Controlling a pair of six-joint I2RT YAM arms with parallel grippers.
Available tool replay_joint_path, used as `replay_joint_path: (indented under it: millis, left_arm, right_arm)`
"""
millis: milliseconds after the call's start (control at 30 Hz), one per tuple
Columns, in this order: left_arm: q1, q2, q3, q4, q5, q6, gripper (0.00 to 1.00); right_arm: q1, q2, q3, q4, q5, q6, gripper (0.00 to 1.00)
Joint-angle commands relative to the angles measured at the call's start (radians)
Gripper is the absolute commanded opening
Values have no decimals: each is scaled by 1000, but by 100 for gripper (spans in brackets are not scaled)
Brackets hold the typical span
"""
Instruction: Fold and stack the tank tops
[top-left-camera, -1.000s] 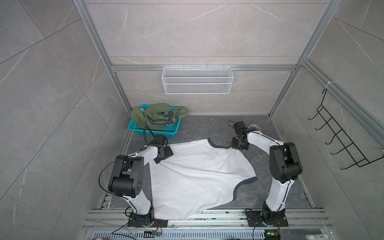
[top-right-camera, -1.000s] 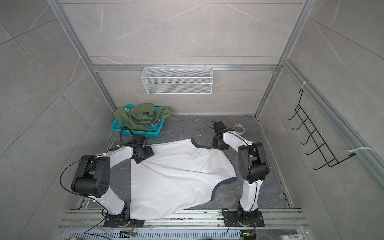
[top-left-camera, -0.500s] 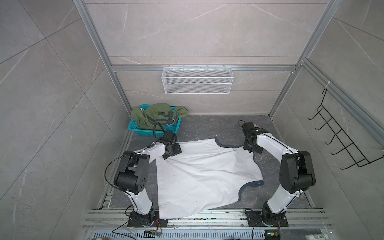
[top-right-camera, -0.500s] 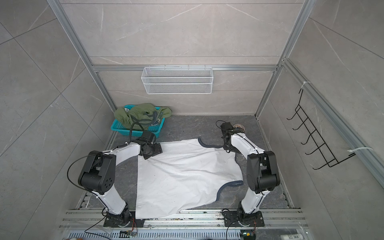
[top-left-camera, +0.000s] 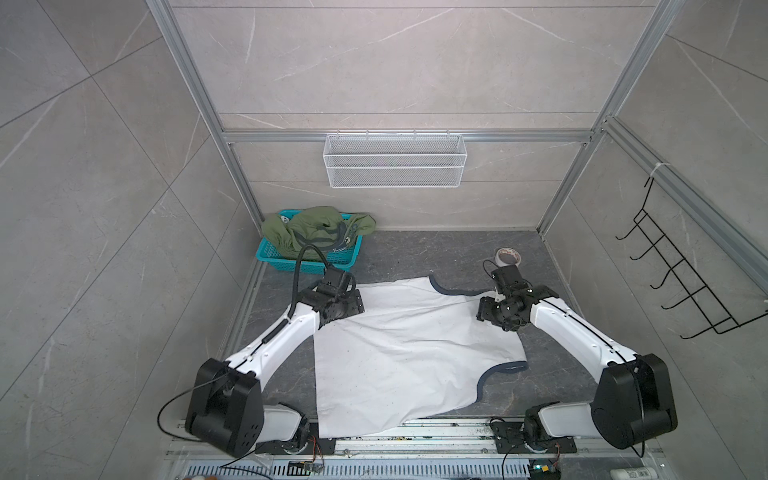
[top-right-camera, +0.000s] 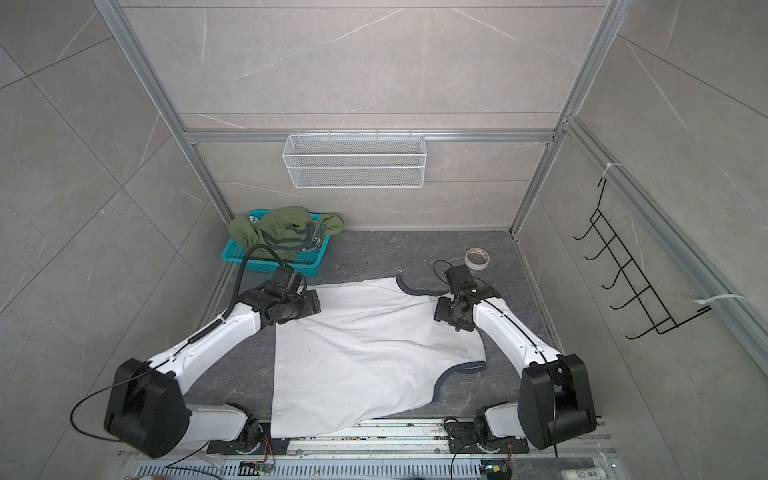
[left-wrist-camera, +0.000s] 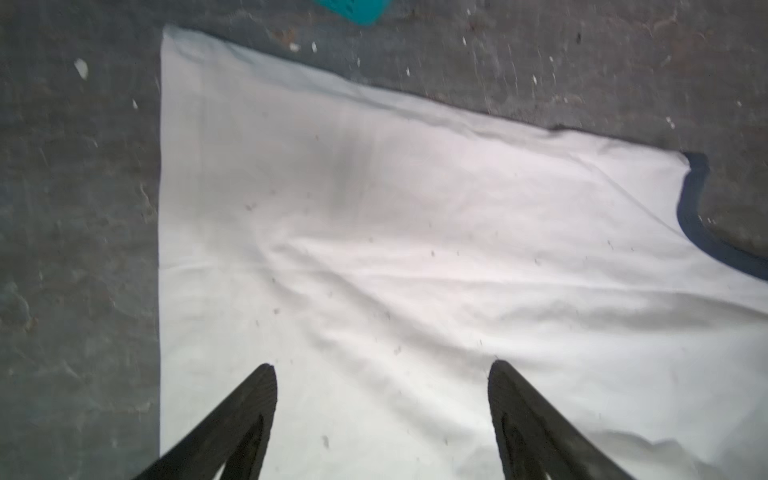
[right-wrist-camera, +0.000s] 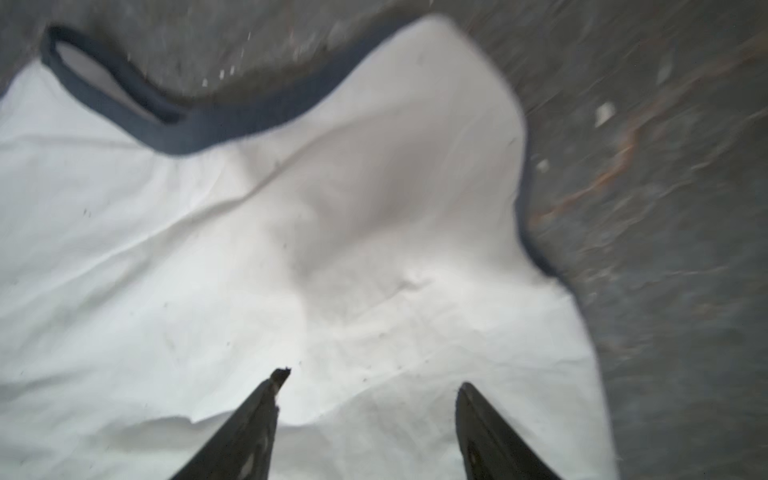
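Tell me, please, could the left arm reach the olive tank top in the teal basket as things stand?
Probably yes: the left gripper, open and empty, sits close to the teal basket, and the olive tank top lies heaped there uncovered, nothing between.

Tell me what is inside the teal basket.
A crumpled olive green tank top fills the teal basket and hangs over its rim. The cloth covers the bottom, so anything beneath it cannot be seen.

Both wrist views are blurred. The left wrist view cuts the teal basket (left-wrist-camera: 353, 10) down to a corner. In both top views the left gripper (top-left-camera: 353, 301) covers part of the hem of the white tank top (top-left-camera: 407, 353), and the bunched olive tank top (top-left-camera: 316, 228) hides the basket's inside.
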Motion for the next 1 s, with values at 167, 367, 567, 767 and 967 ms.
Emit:
replay_joint_path:
  millis: [167, 367, 567, 767, 967]
  left_arm:
    - [6, 31, -166, 40, -15, -72, 81]
    - [15, 201, -102, 106, 7, -41, 81]
    - [11, 349, -21, 149, 29, 4, 81]
    - [-12, 507, 123, 177, 58, 100, 83]
    - [-17, 584, 308, 72, -3, 155, 84]
  right_arm:
    - [20, 80, -103, 107, -141, 78, 69]
    - [-58, 100, -168, 109, -61, 202, 69]
    - [-170, 24, -241, 52, 17, 300, 69]
    - [-352, -53, -298, 37, -28, 305, 69]
    - [-404, -96, -199, -36, 2, 188, 70]
